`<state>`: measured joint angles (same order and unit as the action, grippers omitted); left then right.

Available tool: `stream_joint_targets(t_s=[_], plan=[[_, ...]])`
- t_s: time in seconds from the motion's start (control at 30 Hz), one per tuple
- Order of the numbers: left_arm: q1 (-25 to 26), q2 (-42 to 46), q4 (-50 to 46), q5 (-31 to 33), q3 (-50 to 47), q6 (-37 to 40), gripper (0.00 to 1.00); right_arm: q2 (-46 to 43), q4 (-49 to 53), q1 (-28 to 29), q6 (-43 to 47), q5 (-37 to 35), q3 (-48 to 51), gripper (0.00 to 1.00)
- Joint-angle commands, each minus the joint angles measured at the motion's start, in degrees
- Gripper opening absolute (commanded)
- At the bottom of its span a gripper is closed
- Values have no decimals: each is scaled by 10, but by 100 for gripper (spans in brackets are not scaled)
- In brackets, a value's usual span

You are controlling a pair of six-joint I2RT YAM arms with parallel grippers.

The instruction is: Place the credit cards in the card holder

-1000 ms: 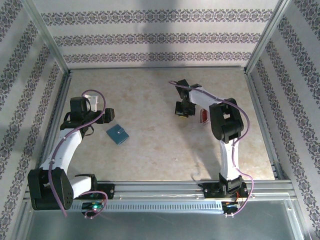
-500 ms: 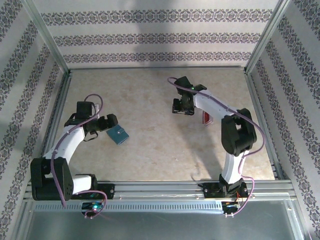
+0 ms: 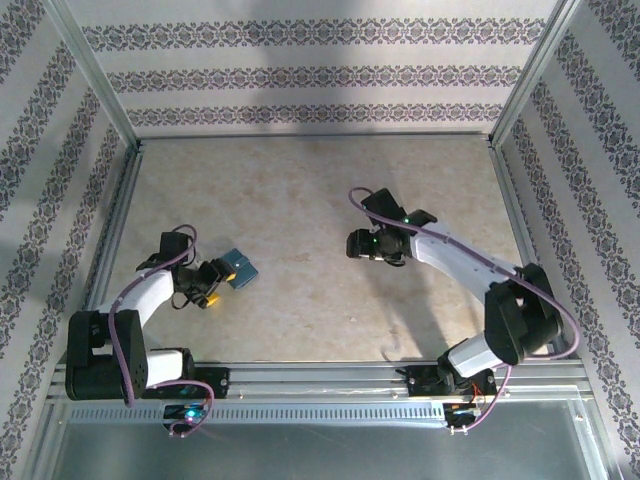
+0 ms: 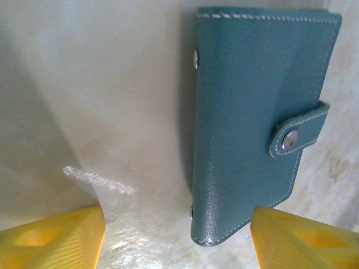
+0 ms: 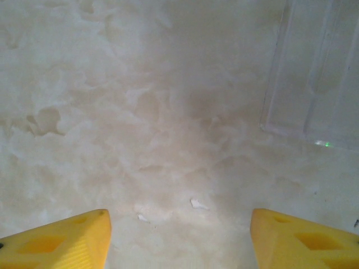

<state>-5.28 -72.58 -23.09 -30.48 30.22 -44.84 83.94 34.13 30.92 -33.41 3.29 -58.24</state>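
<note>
The card holder [image 4: 252, 112] is a closed teal wallet with a snap strap, lying flat on the table [image 3: 300, 200]. In the top view the card holder [image 3: 238, 268] sits left of centre. My left gripper [image 3: 207, 284] is low just beside it, open. In the left wrist view the left gripper [image 4: 176, 224] has its yellow fingertips [image 4: 61, 235] on either side of the holder's near corner, not touching it. My right gripper [image 3: 361, 244] is open over bare table; the right gripper [image 5: 179, 224] holds nothing. A pale see-through card [image 5: 314, 78] lies flat ahead and to its right. The red-orange cards are hidden.
Patterned walls and metal frame rails [image 3: 110, 230] enclose the table on three sides. The right arm [image 3: 460, 265] stretches across the right half of the table. The arm bases sit on the rail [image 3: 320, 378] at the near edge.
The left arm dropped and pulled toward the near edge, bringing its gripper down beside the card holder. The right arm swung nearer and higher, now covering the red card seen earlier.
</note>
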Motion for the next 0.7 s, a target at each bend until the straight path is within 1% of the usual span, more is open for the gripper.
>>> stream_joint_targets(t_s=[0.0,0.13,0.27,0.4,0.57,0.67], plan=[[0,-12,71,-20,-8,-37,66,-54,-41,23,-24,-26,45,72],[-1,-33,96,-22,-13,-52,61,-90,-70,40,-35,-33,79,74],[0,-74,137,-42,4,-64,59,-98,-75,53,-36,-41,86,74],[1,-105,146,-41,26,-60,57,-97,-75,62,-33,-45,85,74],[5,-116,163,-54,37,-66,54,-105,-85,67,-39,-49,97,74],[5,-106,160,-64,44,-73,53,-101,-81,69,-40,-49,95,74]])
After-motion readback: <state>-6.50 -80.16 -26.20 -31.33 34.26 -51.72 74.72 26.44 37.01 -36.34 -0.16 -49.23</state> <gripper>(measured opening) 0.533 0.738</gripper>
